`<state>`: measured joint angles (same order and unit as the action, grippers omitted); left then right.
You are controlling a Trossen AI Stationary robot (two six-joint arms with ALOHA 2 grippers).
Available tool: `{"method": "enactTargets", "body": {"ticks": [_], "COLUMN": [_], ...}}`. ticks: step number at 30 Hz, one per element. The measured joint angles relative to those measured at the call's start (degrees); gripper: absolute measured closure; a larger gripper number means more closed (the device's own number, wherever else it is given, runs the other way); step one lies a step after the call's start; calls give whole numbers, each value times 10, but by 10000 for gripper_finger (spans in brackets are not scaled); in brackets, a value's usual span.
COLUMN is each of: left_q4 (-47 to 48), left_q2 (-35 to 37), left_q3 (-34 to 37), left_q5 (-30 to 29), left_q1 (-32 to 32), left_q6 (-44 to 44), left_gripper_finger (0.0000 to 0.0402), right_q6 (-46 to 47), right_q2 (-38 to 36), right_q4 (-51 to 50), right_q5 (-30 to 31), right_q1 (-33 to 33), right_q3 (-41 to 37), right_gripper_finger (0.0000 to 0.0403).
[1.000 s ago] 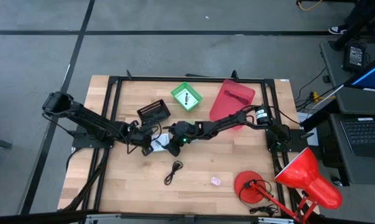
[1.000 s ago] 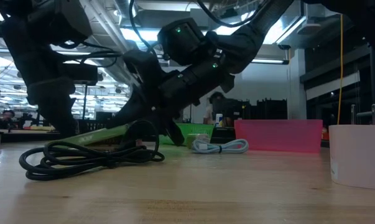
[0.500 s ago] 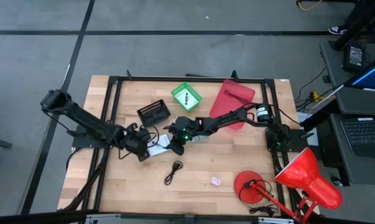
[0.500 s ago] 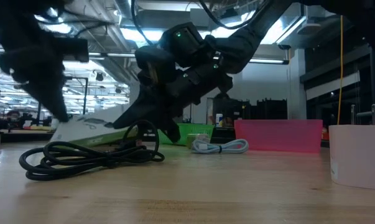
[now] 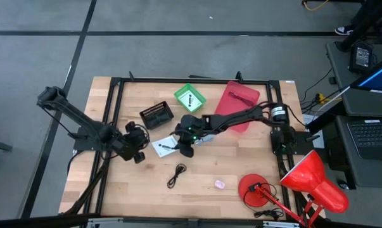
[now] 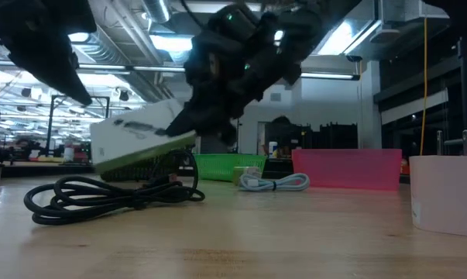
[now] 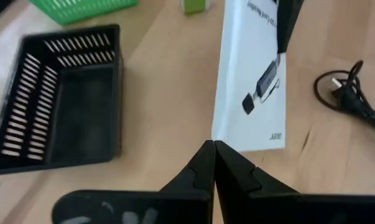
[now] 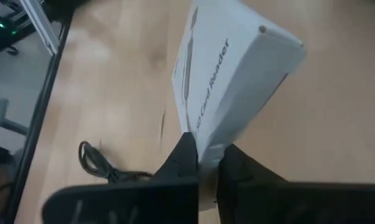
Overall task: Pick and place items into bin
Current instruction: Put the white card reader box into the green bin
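Note:
A white card-reader box hangs tilted over the table's middle, with my right gripper shut on its right end. In the low view the box is clear of the wood. My left gripper stands shut just left of the box, apart from it; its fingertips point at the box's near corner. A black cable lies coiled on the table nearer the front. A tiny pink piece lies to the cable's right. My right gripper pinches the box's end between its two fingers, one on the printed face and one on the back. The fingers come slanting down from the table's right. The box is lifted clear and tilted, its free end toward the table's left.
At the back stand a black basket, a green bin and a pink bin. A blue-grey cable lies near the right arm. A red desk lamp fills the near right corner.
My right gripper has risen and rolled with the white box, which has come up from lying low and tilted to hanging clear of the table. My left gripper has drawn back toward the table's left edge and up, away from the box.

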<state>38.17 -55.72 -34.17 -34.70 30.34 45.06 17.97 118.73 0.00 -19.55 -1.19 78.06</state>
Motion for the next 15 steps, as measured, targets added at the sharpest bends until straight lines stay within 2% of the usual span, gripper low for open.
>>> {"method": "enactTargets", "body": {"ticks": [5,15], "left_q4": [5,2], "left_q2": [12,8], "left_q3": [0,0], "left_q5": [-28,-63], "left_q1": [10,11], "left_q6": [6,16], "left_gripper_finger": [400,400], "right_q6": [-32,-73], "right_q2": [-38,-99], "right_q4": [-69,-126], "right_q5": [24,69], "right_q1": [-9,-34], "right_q3": [-1,0], "right_gripper_finger": [397,397]}}
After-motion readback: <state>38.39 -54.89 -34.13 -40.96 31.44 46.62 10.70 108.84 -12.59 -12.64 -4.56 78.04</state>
